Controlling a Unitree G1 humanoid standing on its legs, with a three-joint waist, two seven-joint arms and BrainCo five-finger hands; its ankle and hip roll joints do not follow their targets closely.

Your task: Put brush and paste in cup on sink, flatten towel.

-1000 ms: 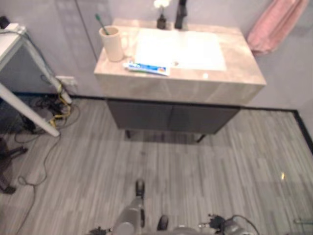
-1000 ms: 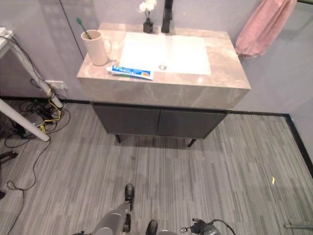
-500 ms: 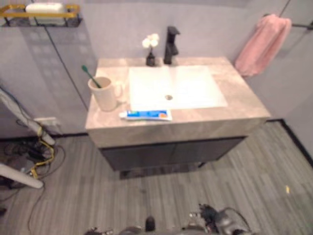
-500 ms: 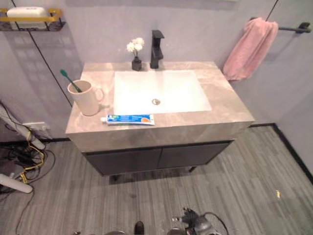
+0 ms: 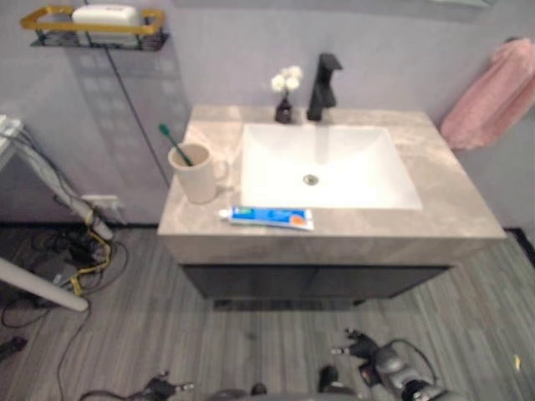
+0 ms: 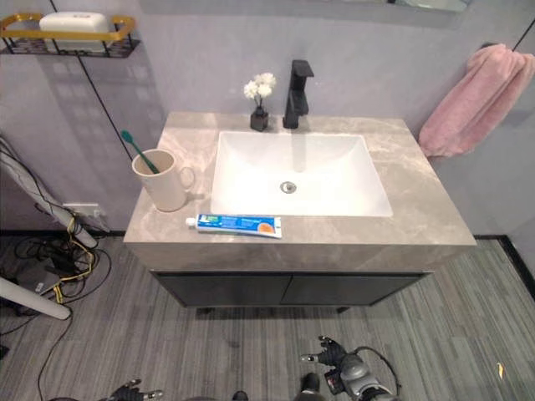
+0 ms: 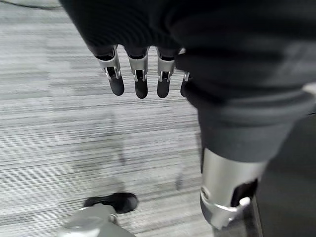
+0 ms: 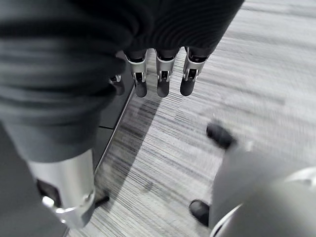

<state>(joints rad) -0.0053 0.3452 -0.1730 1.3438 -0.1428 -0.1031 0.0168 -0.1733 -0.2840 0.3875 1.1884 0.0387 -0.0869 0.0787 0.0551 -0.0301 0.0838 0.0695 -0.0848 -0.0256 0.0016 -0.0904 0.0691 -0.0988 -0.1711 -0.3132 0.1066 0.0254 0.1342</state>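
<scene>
Your left hand (image 7: 140, 74) and right hand (image 8: 160, 74) hang relaxed, holding nothing; blue-and-white toothpaste tube (image 6: 234, 225) lies on the marble worktop (image 6: 418, 205) beside the cream mug (image 6: 167, 181).

Non-task items you have in view:
- Black faucet (image 6: 298, 82) upright at back rim of basin, centred.
- Small dark vase with white flowers (image 6: 260, 100) just beside faucet, on its left.
- Gold-rimmed wall shelf (image 6: 67, 34) upper left, white soap bar (image 6: 73, 20) lying on it.
- Dark cabinet doors (image 6: 284, 288) below tabletop.
- Grey striped floor (image 6: 100, 351) in front.
- White slanted leg (image 5: 42, 284) far left, tangle of cables (image 5: 75, 255) at wall beside it.
</scene>
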